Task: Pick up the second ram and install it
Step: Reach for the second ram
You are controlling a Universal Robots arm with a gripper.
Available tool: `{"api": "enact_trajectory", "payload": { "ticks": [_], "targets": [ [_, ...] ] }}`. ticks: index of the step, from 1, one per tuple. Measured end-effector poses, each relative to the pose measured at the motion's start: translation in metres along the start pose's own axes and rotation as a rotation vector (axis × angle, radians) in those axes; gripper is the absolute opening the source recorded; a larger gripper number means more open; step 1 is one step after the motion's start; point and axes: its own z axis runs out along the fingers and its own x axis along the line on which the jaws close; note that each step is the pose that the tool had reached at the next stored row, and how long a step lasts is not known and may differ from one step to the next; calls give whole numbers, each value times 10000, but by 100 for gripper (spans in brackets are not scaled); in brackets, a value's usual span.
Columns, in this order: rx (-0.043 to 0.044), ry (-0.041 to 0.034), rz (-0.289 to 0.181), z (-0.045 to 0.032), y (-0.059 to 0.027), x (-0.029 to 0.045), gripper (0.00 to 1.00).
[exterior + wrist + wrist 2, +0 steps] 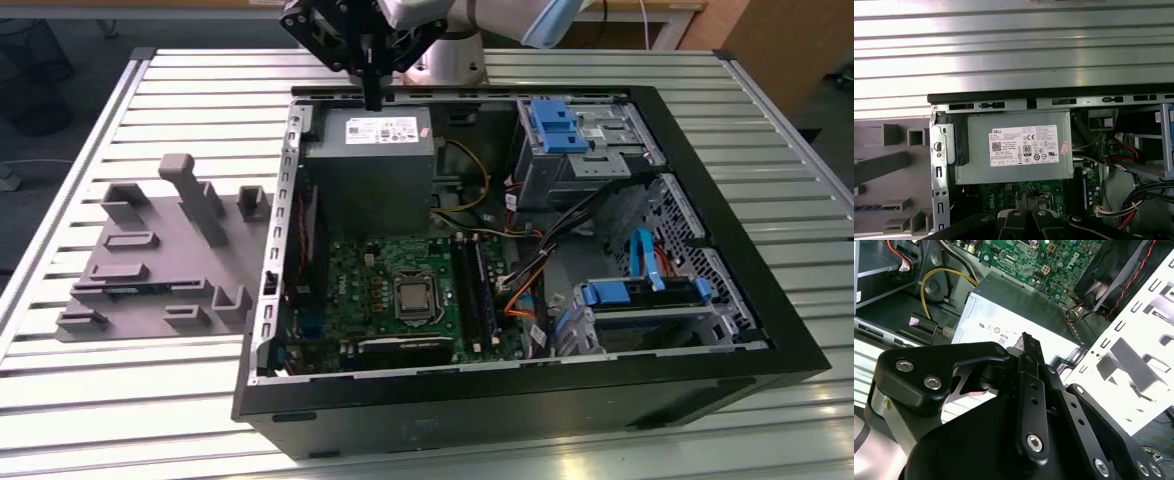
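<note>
Hovering closed above the power supply point(370, 165), fingers point(374, 80) sit well apart from the probable second ram point(874, 206).

Gray labelled power supply point(1014, 170) inside the open case point(979, 96), green motherboard point(999, 192) just beside it, gripper point(1026, 201) over the power supply.

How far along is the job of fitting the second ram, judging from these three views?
Done: nothing of this step shows yet. In hand: the gripper is shut and empty, hovering over the power supply inside the case. Left: a blue-green strip, seemingly the second ram, lies in the grey fixture outside the case, so pickup and seating on the motherboard remain.
</note>
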Motion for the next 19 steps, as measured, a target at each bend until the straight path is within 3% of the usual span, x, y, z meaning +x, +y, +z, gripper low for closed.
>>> {"api": "enact_trajectory", "payload": {
  "ticks": [19],
  "targets": [
    [0,0,0,2,-5,69,11]
  ]
}}
